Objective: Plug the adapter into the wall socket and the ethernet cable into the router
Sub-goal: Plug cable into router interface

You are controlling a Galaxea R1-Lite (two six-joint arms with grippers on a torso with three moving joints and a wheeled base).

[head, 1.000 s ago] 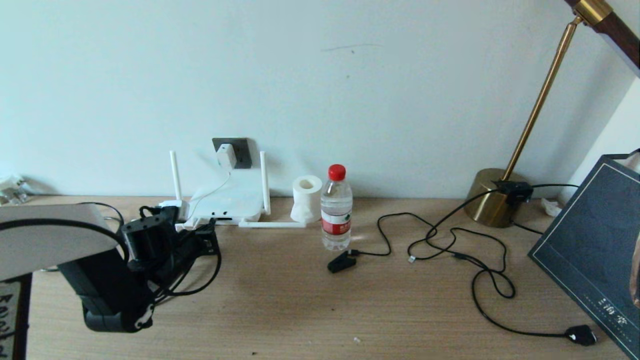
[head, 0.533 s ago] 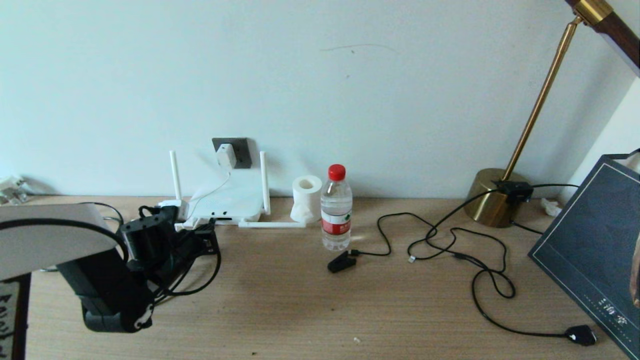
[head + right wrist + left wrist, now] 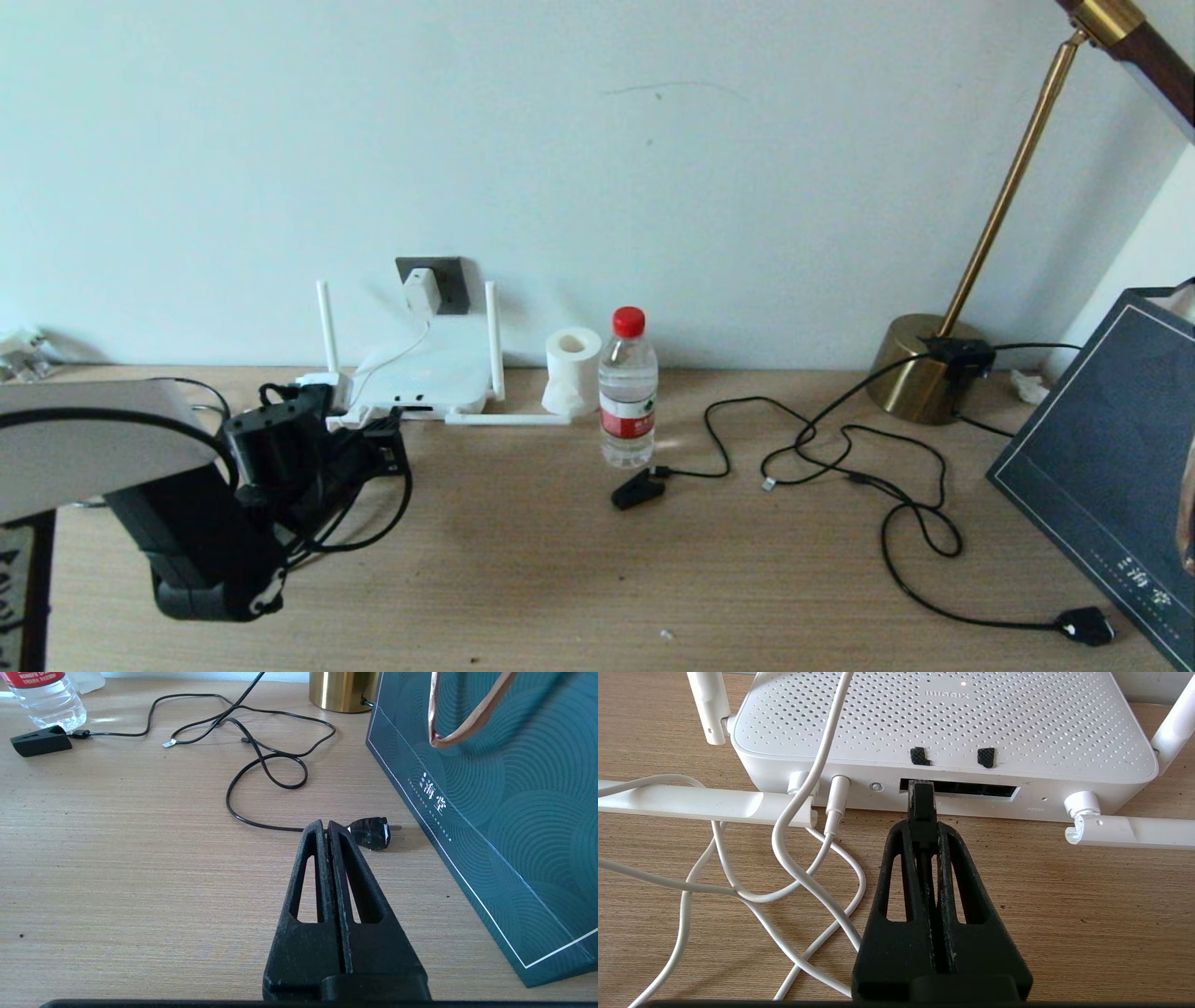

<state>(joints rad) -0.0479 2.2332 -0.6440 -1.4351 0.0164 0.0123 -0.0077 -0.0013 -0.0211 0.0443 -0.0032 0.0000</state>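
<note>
The ethernet cable [image 3: 920,807] is pinched by the left gripper [image 3: 920,828], its jaws narrow, at the router [image 3: 943,728] port slot; the adapter [image 3: 421,291] is seated in the wall socket [image 3: 452,280] at 12 o'clock above the router; the right gripper [image 3: 325,828] is held over the surface [image 3: 117,858], jaws pressed together.

The head view looks forward and down across the desk [image 3: 560,560] to the wall. The left wrist view sits close behind its tool [image 3: 923,826], facing the router [image 3: 943,723]. The right wrist view shares the water bottle [image 3: 44,697] with the head view.
</note>
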